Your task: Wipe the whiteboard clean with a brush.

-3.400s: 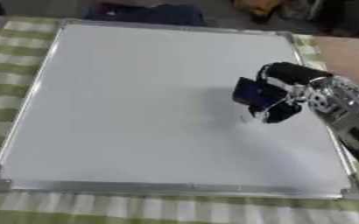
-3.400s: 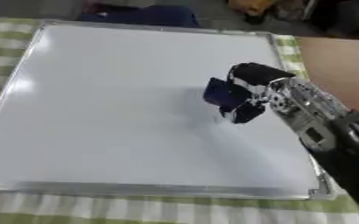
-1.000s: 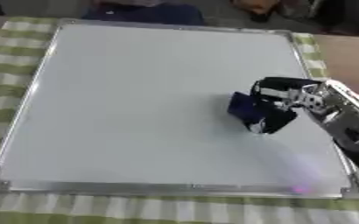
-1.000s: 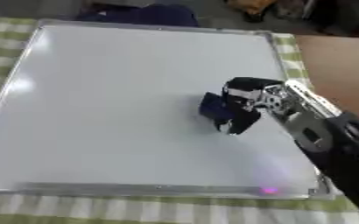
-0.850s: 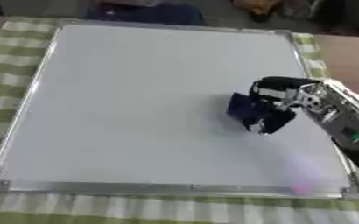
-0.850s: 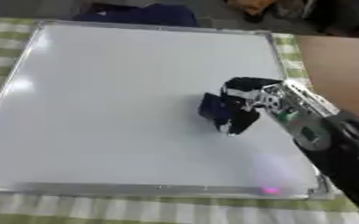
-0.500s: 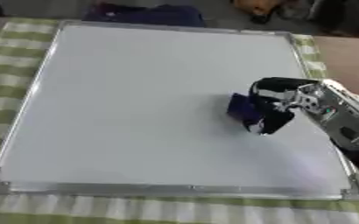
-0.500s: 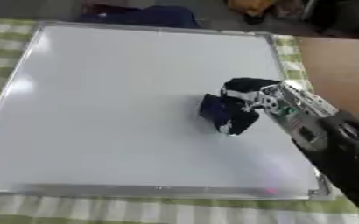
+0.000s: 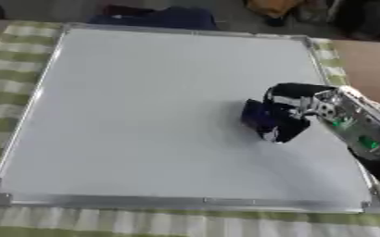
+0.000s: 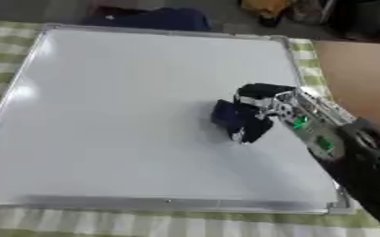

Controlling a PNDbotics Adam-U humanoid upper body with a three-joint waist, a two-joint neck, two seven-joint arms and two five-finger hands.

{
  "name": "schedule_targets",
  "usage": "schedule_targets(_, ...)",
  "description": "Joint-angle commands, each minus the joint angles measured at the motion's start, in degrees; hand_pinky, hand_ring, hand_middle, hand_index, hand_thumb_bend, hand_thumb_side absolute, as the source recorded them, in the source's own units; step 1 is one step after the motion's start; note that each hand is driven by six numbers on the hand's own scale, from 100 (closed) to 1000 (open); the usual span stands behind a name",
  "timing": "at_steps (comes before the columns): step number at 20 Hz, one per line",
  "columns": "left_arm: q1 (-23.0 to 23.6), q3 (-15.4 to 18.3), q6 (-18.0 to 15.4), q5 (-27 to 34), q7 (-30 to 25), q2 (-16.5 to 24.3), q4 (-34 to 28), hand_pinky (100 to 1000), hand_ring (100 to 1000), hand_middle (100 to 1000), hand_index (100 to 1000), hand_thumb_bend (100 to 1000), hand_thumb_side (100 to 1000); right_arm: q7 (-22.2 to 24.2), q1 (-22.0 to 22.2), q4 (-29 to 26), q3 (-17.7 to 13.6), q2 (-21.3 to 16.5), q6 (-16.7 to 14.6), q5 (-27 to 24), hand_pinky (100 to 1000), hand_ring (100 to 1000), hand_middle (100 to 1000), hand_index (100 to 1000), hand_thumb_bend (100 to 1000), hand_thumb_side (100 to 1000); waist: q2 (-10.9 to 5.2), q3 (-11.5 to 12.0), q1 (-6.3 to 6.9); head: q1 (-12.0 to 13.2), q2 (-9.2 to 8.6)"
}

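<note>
We have our right robot hand (image 9: pixel 294 104) curled around the brush (image 9: pixel 262 121), a small dark blue block, and we hold it down against the whiteboard (image 9: pixel 144 106). The brush sits right of the whiteboard's centre, nearer its right frame than its left, and about midway between the far and near edges. Our left robot hand shows in neither view.

The whiteboard lies flat on a bench covered with a green checked cloth (image 9: pixel 7 60), and its surface looks nearly blank from where we look; we cannot make out any clear marks left on it.

The brush looks light and blocky to us, probably a stiff body with a soft wiping face underneath. We judge it best held by its upper body and sides, as we hold it now, so the soft face stays flat on the board. The whiteboard surface looks smooth and slick, so the brush should glide easily, but a tilted brush would wipe with only an edge. The board itself might slide on the cloth if we push sideways hard.
</note>
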Motion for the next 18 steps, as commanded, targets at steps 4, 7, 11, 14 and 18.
schedule_targets(4, -0.5, 0.1, -0.1, 0.1, -0.1, 0.7, -1.1, 648, 790, 763, 809, 210, 1000, 0.3, 0.3, 3.5, -0.7, -0.2, 1.2, -1.4, 571, 674, 270, 393, 100, 257, -0.62, 0.0, 0.33, -0.1, -0.58)
schedule_targets(7, -0.5, 0.0, -0.1, 0.1, -0.2, 0.7, -1.1, 648, 790, 763, 809, 209, 1000, 0.3, 0.5, 4.7, -1.1, -0.1, 1.7, -2.1, 572, 675, 273, 420, 100, 266, -0.53, -0.1, 0.41, -0.1, -0.48)
schedule_targets(11, -0.5, 0.0, -0.1, 0.2, -0.2, 0.7, -1.1, 648, 790, 764, 810, 208, 1000, -0.3, 0.3, 5.6, -1.4, -0.1, 1.7, -1.8, 573, 677, 274, 447, 100, 275, -0.49, 0.0, 0.45, -0.3, -0.37)
schedule_targets(14, -0.5, 0.0, 0.0, 0.2, -0.2, 0.7, -1.1, 648, 791, 764, 810, 208, 1000, -0.6, 0.2, 6.1, -1.6, -0.1, 1.4, -1.3, 574, 677, 275, 466, 100, 279, -0.48, 0.0, 0.51, -0.3, -0.31)
schedule_targets(18, -0.5, 0.0, 0.0, 0.2, -0.2, 0.7, -1.1, 648, 791, 765, 810, 208, 1000, -1.0, 0.2, 6.2, -1.8, -0.2, 1.1, -1.1, 571, 674, 270, 468, 100, 282, -0.49, -0.1, 0.48, -0.4, -0.35)
